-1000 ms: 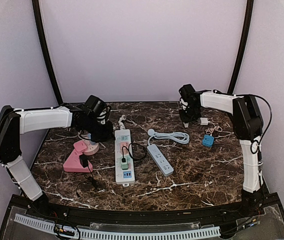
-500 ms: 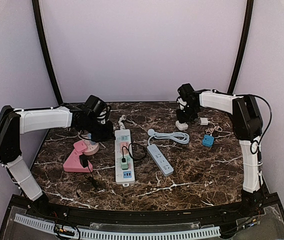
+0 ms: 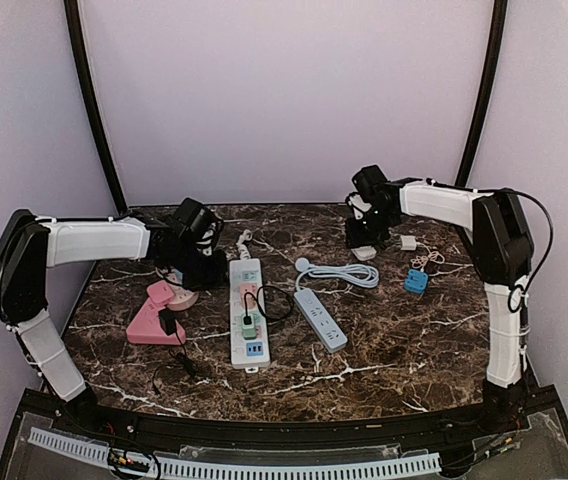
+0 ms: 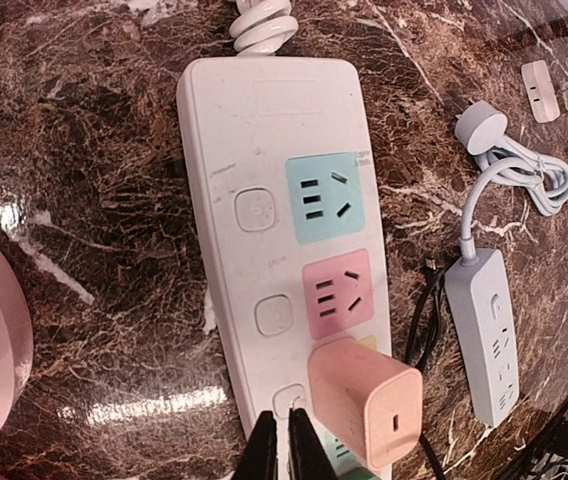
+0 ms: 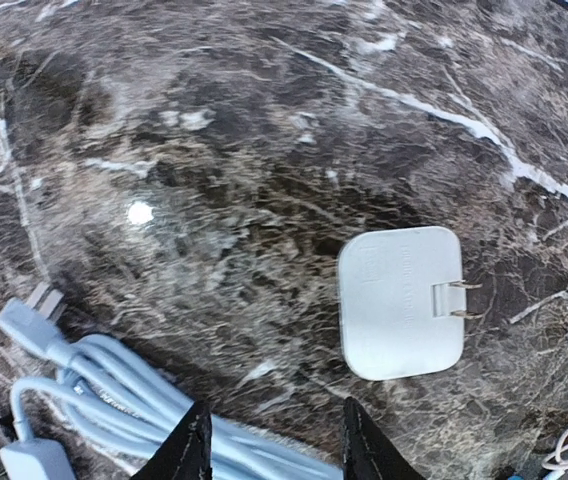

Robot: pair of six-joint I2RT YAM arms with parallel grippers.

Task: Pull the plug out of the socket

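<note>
Right gripper: fingers spread wide with nothing between them. Over the last second it has drifted toward 10 o'clock in the top view, off the white adapter.
White adapter: lies flat on the marble table, prongs pointing to 3 o'clock, at about 1 o'clock from the fingertips. It has been let go and is no longer touched.
Meaning: that piece looks finished with, so the right arm is free.
Left gripper: fingers pressed together and empty, barely shifted over the same second.
Pink plug: seated in the white power strip, third socket down, just at 2 o'clock of the left fingertips.
Judgement: the pull is not yet made, and the left fingers would need to part before they could take the plug.
Hidden: the strip's 6 o'clock end is cut off in the left wrist view. I cannot tell whether the closed tips touch the strip. From above, the left wrist covers its own fingers.
</note>
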